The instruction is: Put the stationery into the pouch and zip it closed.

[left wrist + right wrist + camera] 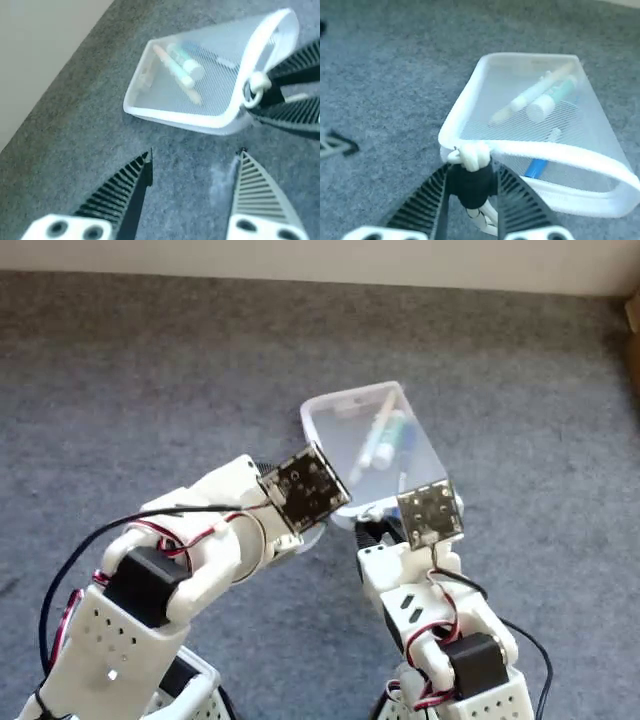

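Left gripper point(195, 154) hangs spread open over the grey carpet point(75, 130), near the mesh pouch point(175, 117) holding stationery point(182, 70). Right gripper point(472, 172) is clenched on the zipper pull point(472, 157) at the pouch's near end. From above, the pouch lies just beyond both arms.

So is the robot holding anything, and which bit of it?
The right gripper is pinching the pouch by its zip pull. The left gripper is open, holding nothing.

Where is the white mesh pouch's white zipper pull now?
Right wrist view: the zipper pull sits at the white mesh pouch's corner, clamped in the right gripper.
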Available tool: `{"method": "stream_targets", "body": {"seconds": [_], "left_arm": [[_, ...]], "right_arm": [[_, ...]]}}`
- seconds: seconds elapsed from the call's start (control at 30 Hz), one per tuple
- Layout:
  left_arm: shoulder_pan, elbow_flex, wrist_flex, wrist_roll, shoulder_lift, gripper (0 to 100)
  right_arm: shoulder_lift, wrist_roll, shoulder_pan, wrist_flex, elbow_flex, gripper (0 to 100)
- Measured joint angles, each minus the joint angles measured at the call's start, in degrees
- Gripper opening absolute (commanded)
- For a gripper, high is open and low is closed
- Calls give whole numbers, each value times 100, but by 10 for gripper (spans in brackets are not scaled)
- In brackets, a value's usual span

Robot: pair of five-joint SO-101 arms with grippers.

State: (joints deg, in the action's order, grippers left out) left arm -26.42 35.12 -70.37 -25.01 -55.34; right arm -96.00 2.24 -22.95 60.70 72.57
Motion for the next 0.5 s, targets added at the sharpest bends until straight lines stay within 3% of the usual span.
{"method": "stream_targets", "body": {"seconds": [0.17,0.5], "left_arm": [[-70,897,273,-510,-396,255],[-589,2040,1644,-571,-862,255]], "right_arm": [[-791,0,35,0,0,5],[-791,-35,44,0,0,5]]}}
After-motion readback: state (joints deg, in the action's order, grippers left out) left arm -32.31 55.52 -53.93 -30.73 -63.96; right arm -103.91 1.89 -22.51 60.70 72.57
